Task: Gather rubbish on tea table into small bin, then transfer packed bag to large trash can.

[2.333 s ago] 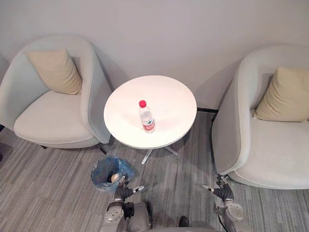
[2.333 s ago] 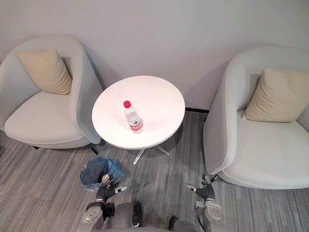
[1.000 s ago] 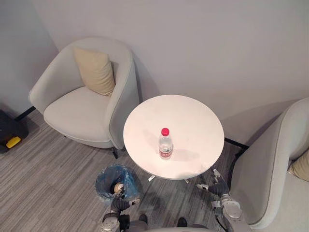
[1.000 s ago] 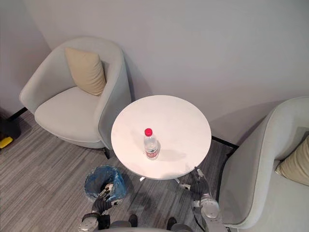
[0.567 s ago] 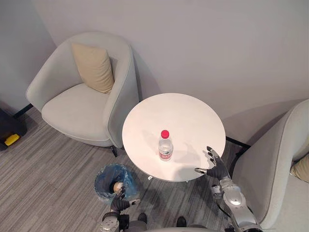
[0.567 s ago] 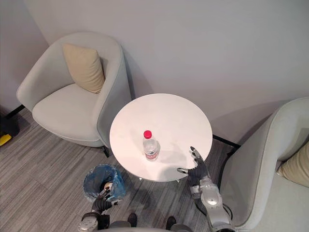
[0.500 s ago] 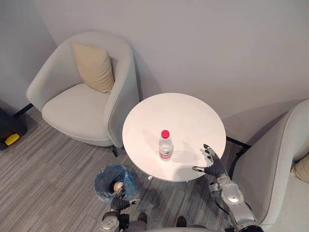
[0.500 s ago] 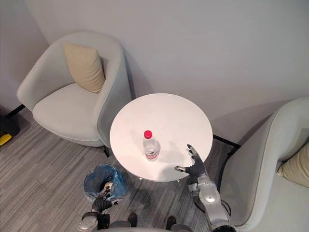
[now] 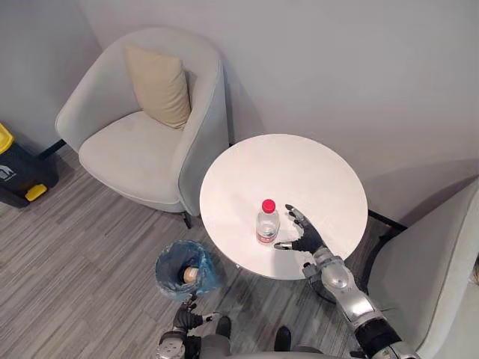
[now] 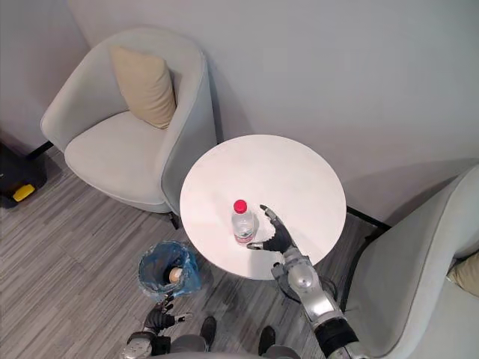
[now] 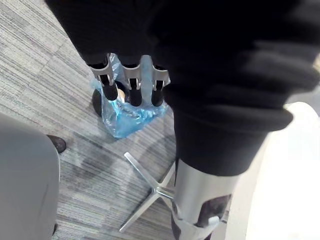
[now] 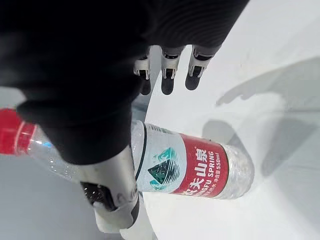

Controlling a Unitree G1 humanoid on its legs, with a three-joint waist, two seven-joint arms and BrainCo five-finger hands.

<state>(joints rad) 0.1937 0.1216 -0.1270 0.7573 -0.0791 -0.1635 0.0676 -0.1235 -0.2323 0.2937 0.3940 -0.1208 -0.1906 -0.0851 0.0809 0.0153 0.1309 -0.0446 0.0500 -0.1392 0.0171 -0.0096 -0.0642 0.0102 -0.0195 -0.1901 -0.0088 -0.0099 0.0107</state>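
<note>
A clear plastic bottle (image 9: 267, 222) with a red cap and red label stands upright near the front of the round white tea table (image 9: 299, 164). My right hand (image 9: 301, 235) hovers over the table just right of the bottle, open, fingers stretched, thumb pointing at the bottle. In the right wrist view the bottle (image 12: 190, 167) lies between the thumb and the fingers (image 12: 167, 75), with nothing closed on it. The small bin (image 9: 185, 269), lined with a blue bag, stands on the floor left of the table's front, with a tan item inside. My left hand (image 9: 183, 321) hangs low by the bin, open.
A grey armchair (image 9: 142, 142) with a beige cushion stands left of the table, and another (image 9: 441, 284) at the right. A black container with yellow parts (image 9: 19, 168) sits at the far left by the wall. The table's metal foot (image 11: 150, 195) spreads beside the blue bag (image 11: 125, 112).
My right hand has risen from about table-top height to above the table and moved left, up to the bottle. The camera has shifted. The left hand has stayed low by the bin.
</note>
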